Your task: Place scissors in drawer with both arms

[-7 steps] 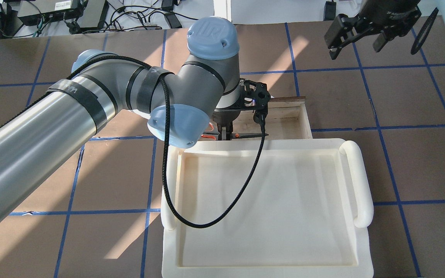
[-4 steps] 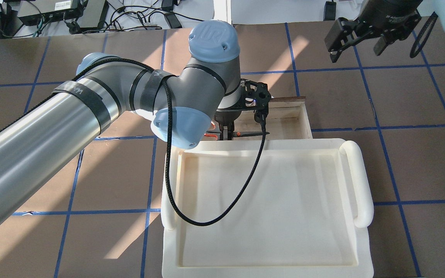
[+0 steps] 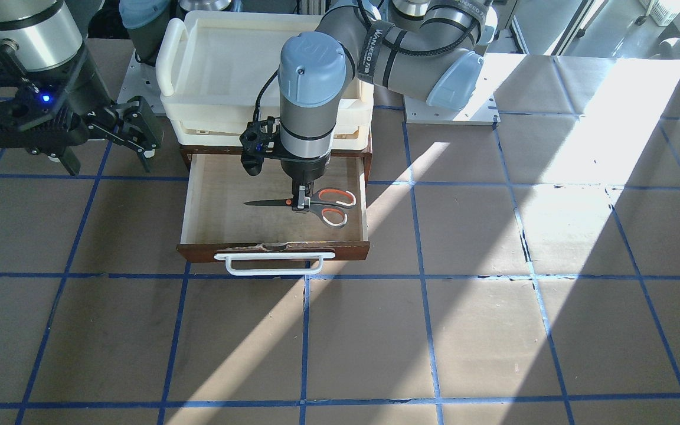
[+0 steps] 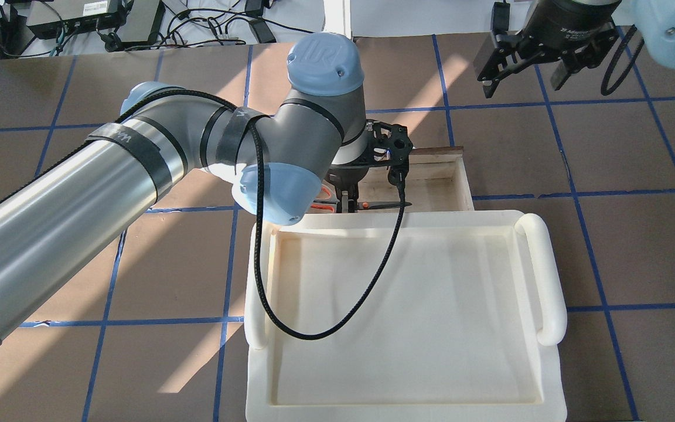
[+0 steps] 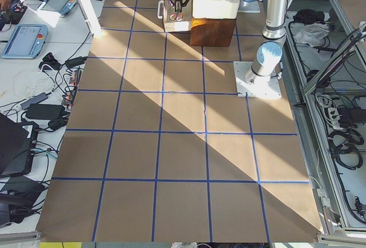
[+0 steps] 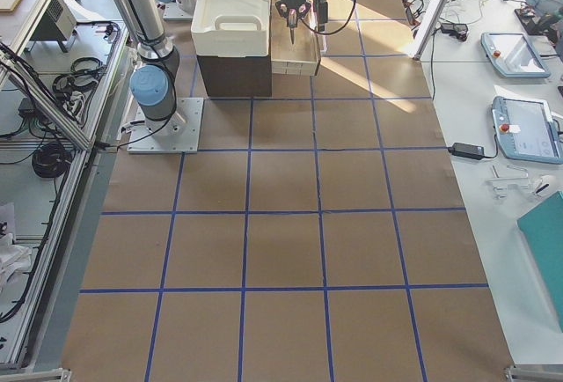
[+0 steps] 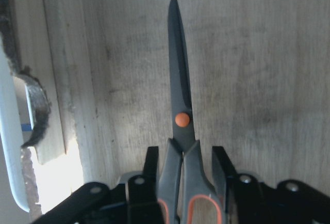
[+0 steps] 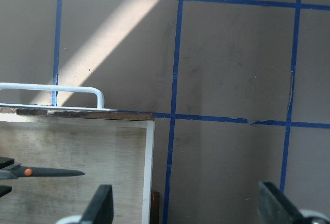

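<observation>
The scissors (image 3: pixel 322 206) lie level low inside the open drawer (image 3: pixel 275 248), blades pointing toward the robot's right. My left gripper (image 3: pixel 300 203) points straight down and is shut on the scissors' neck just behind the orange pivot. In the left wrist view the black fingers (image 7: pixel 151 162) flank the scissors (image 7: pixel 180 110) over the pale drawer floor. From overhead the scissors (image 4: pixel 381 204) show past the tray edge, inside the drawer (image 4: pixel 463 181). My right gripper (image 4: pixel 522 73) is open and empty, raised beyond the drawer's right corner; it also shows in the front view (image 3: pixel 107 150).
A cream plastic tray (image 4: pixel 548 275) sits on the cabinet above the drawer and hides the drawer's back part from overhead. The drawer's white bar handle (image 3: pixel 275 268) faces the operators' side. Brown table with blue tape grid (image 3: pixel 493 330) lies around.
The right gripper has drifted toward the drawer, down and to the left in the overhead view. The left arm shifted slightly right with the scissors, still over the drawer.
</observation>
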Action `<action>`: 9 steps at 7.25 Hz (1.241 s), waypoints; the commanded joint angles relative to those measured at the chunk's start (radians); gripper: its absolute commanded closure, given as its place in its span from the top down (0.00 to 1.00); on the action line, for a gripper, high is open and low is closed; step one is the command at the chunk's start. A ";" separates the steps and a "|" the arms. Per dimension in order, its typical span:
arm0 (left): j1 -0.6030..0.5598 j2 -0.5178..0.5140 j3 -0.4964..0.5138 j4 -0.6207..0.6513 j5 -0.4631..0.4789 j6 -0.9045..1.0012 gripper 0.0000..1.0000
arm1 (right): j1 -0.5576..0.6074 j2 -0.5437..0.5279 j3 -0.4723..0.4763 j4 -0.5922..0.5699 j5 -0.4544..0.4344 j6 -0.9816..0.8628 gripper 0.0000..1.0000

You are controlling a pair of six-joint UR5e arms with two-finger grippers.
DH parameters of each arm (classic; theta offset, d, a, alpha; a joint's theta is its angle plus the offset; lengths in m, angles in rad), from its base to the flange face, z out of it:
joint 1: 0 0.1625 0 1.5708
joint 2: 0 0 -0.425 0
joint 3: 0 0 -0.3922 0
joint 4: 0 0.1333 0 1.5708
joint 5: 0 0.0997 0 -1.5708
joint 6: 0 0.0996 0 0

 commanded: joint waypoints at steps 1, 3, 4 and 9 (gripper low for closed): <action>0.005 0.021 0.014 0.014 -0.009 -0.077 1.00 | 0.003 0.001 0.002 0.000 0.000 0.005 1.00; 0.017 0.061 0.034 0.013 -0.009 -0.282 1.00 | 0.003 0.004 0.002 0.001 0.000 0.000 1.00; 0.026 0.087 0.050 0.013 -0.009 -0.508 1.00 | 0.003 0.003 0.002 0.000 0.002 0.000 1.00; 0.283 0.200 0.097 -0.069 0.013 -1.089 1.00 | 0.002 0.004 0.003 -0.005 0.005 -0.010 1.00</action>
